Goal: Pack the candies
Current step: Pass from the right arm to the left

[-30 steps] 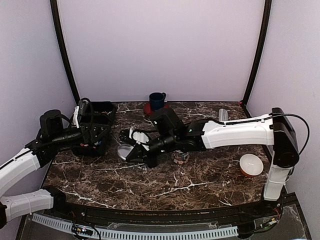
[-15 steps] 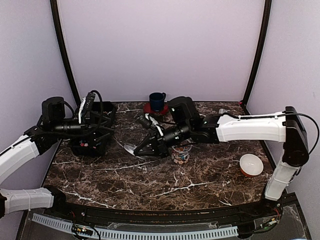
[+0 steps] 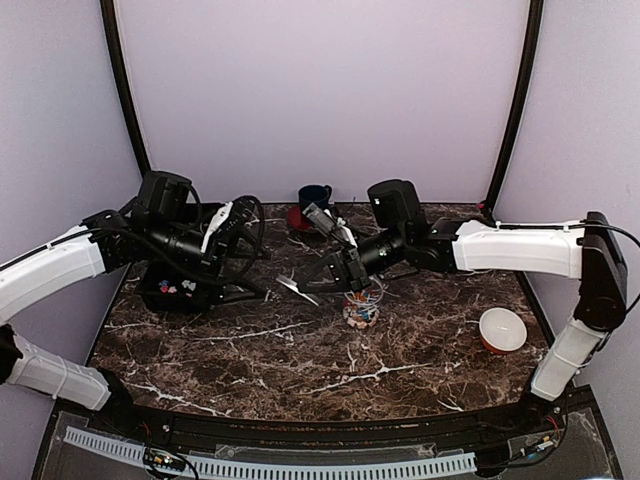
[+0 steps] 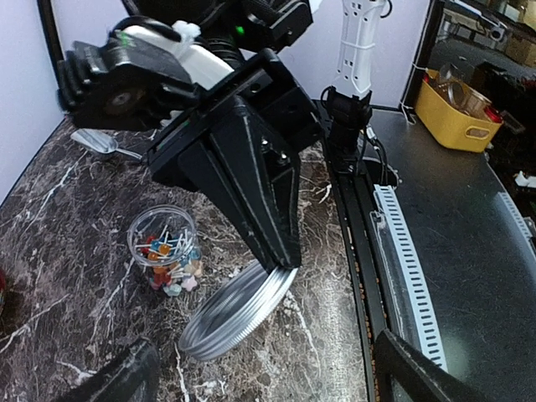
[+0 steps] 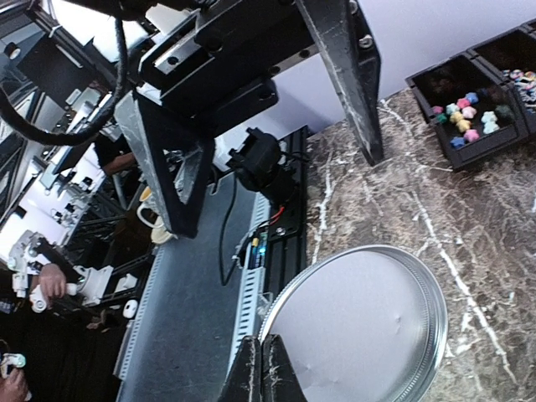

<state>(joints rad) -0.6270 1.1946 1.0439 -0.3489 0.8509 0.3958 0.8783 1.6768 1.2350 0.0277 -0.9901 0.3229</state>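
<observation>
My left arm (image 3: 50, 272) and right arm (image 3: 515, 248) wear smooth white shells between bulky black joints. A thick black cable (image 5: 121, 75) loops by my left wrist. My left gripper (image 5: 276, 193) and right gripper (image 4: 283, 255) are matte black with flat, wedge-shaped fingers, and the left's carry small screws (image 5: 362, 39).

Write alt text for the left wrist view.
The right hand pinches a silver lid by its rim, holding it tilted over the marble table. Beside the lid stands an open clear jar, partly filled with coloured candies; a spoon lies farther back.
</observation>
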